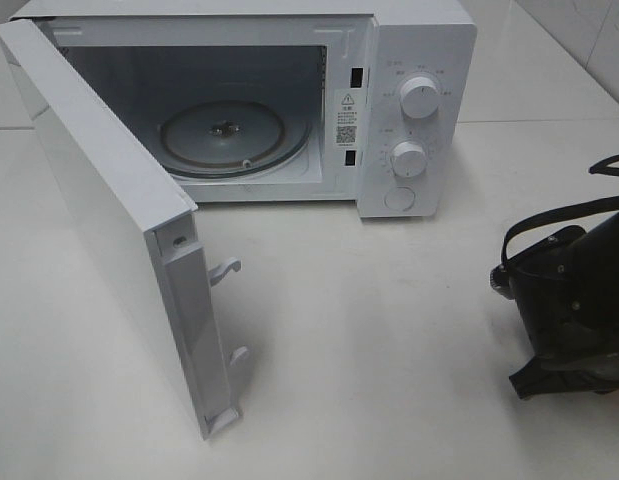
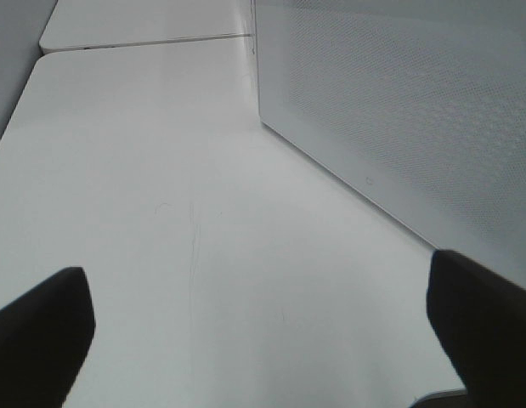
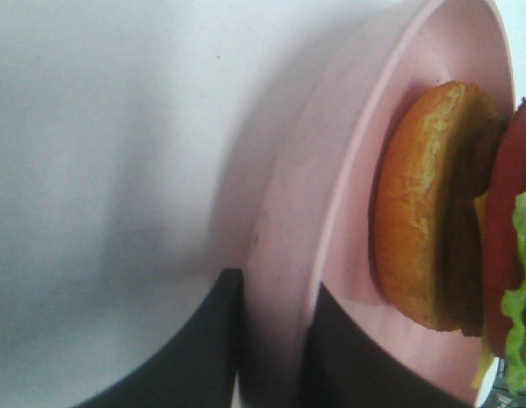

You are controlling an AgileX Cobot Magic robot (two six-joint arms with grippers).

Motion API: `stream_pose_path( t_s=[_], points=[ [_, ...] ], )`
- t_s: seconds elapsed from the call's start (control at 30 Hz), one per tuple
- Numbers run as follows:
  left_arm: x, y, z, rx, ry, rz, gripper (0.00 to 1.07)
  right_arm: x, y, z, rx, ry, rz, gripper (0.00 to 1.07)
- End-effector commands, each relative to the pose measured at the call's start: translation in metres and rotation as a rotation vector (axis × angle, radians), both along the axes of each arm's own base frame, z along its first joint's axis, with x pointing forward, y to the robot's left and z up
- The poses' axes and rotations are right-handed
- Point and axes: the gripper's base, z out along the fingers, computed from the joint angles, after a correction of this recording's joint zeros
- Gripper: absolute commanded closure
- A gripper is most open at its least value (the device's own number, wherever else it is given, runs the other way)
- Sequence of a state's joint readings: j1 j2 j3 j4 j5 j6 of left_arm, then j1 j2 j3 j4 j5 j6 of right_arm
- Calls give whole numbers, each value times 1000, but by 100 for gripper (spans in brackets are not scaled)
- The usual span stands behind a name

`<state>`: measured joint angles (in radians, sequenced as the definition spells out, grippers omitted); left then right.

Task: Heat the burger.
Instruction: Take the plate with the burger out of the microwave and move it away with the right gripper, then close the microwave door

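Burger (image 3: 432,212) on plate (image 3: 330,255), seemingly between right tool (image 3: 271,357) fingers.

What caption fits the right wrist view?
Right pincer gripping the pink plate's rim, burger resting on it.

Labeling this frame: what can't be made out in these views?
- Burger: absent from the high view; the right wrist view's edge cuts off its top.
- Pink plate: right wrist view only; rim sits between the right end effector's fingers, far side cropped.
- Left end effector: only two open fingertips visible.
- Microwave dial markings: too small.
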<state>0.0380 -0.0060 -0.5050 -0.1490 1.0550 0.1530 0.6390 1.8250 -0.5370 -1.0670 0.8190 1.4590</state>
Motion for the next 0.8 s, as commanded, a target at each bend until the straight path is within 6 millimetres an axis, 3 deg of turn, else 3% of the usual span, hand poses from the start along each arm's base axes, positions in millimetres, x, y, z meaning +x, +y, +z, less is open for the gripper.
stream_pose_path(
  t_s=[0.03,0.33,0.47,0.8],
  points=[
    [-2,0,0,-4,-27,4,7,4,-2,1,-58,-14,-6,87],
    [-2,0,0,-4,-27,4,7,6,3,5,-30,32,4,62],
    [-2,0,0,-4,-27,4,7,5,5,12,19,32,21,60],
    [-2,0,0,-4,-27,4,7,-7,6,59,192,-2,54,60]
  ],
)
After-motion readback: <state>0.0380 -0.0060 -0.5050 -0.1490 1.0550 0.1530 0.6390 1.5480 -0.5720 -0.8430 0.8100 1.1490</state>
